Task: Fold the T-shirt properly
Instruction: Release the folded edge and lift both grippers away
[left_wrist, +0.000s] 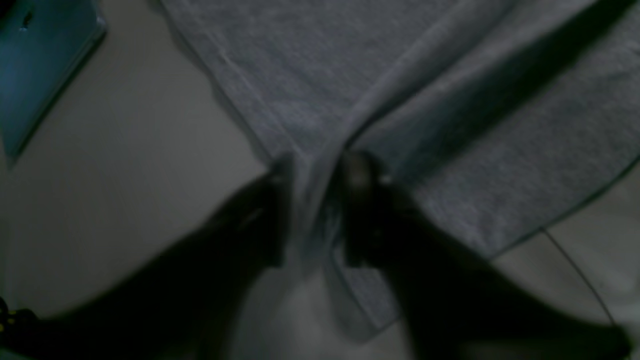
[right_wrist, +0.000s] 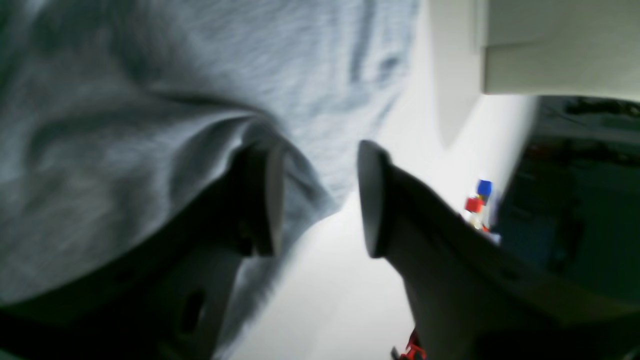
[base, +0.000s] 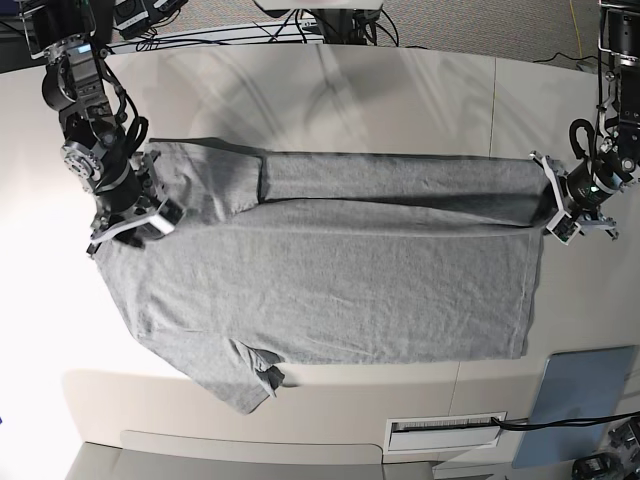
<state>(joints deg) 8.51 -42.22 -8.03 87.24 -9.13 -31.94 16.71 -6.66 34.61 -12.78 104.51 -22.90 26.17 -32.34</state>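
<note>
Two grippers, left gripper (left_wrist: 315, 210) and right gripper (right_wrist: 320, 200), jaws spread beside the T-shirt (base: 330, 290); retreating fingers may snag and disturb the fold.

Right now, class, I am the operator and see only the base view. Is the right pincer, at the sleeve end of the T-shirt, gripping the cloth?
Observer: No. In the right wrist view the right pincer has its jaws apart, with bare table between them.
Operator: Does the T-shirt touch it at all?
Observer: Yes. A fold of the T-shirt drapes over one finger.
Operator: And the left pincer at the hem?
Observer: The left wrist view shows the left pincer with its jaws apart too. A ridge of cloth runs between them, but the picture is too blurred to say whether they press it.
</note>
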